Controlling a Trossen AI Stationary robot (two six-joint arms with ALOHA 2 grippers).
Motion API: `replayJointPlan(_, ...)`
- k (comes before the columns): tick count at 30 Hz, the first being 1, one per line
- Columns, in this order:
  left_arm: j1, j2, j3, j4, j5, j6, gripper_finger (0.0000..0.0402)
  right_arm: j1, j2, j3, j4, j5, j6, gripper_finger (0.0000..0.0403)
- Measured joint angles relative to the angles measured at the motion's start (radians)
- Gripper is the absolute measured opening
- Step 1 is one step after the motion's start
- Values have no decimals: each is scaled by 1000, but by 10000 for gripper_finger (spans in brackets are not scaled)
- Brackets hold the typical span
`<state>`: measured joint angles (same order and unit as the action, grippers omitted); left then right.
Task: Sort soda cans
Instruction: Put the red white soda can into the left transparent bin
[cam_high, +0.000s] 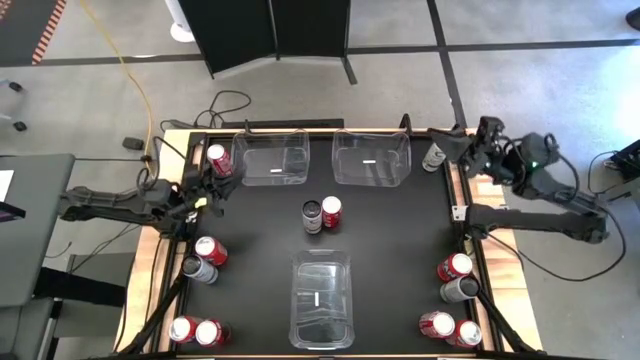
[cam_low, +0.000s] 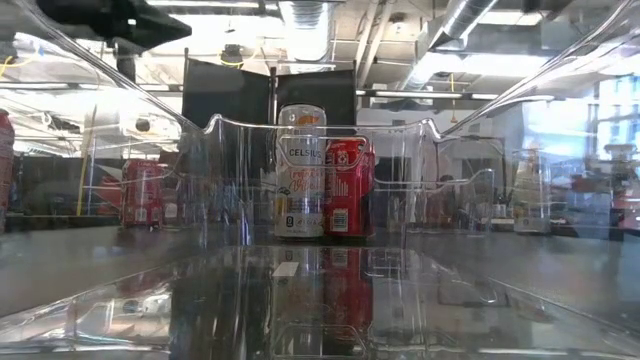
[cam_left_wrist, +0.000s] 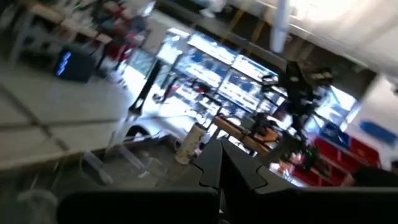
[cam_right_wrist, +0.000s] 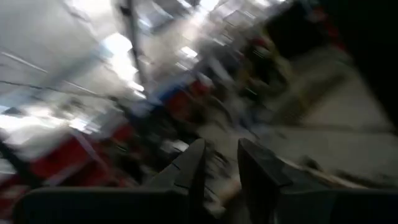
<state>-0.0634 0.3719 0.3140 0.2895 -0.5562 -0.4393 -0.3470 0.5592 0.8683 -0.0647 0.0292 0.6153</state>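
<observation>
Cans look light, rigid, slick: we'd grasp mid-wall. Our left gripper (cam_high: 207, 178) sits clenched at nine o'clock; right gripper (cam_high: 462, 150), two o'clock, slightly parted beside a grey can (cam_high: 434, 157).

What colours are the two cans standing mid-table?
One silver-white can, one red can; the low view shows them best.

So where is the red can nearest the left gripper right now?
In the high view, the red can stands at the table's far left, just outside the left clear bin, beside the left gripper.
</observation>
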Motion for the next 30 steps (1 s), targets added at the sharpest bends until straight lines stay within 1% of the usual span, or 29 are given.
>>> replayJointPlan(2,9,41,33,-25,0,-39,0,-58,22,74,-205,0,-4,124)
replayJointPlan(4,14,77,64,-54,8,-41,0,-114,52,134,-347,1,-12,140)
replayJointPlan(6,14,106,105,-91,13,-34,0,-169,80,177,-440,2,-21,157)
replayJointPlan(9,14,141,167,-153,15,-15,0,-242,113,226,-513,2,-22,184)
replayJointPlan(13,14,159,270,-255,0,4,0,-289,150,253,-555,-20,6,212)
replayJointPlan(15,16,159,342,-358,-7,-9,0,-290,166,253,-561,-49,12,221)
replayJointPlan(17,25,164,433,-533,-8,-70,0,-282,181,253,-560,-76,12,226)
replayJointPlan(20,45,205,577,-822,-15,-142,0,-259,202,253,-559,-84,12,228)
replayJointPlan(23,71,276,700,-1041,-14,-213,0,-231,221,253,-552,-84,12,228)
replayJointPlan(25,91,326,763,-1104,-13,-249,1,-213,233,253,-552,-84,11,228)
replayJointPlan(27,107,372,815,-1111,0,-276,13,-194,240,253,-551,-84,7,228)
replayJointPlan(30,136,440,869,-1130,3,-241,55,-169,251,253,-549,-85,5,228)
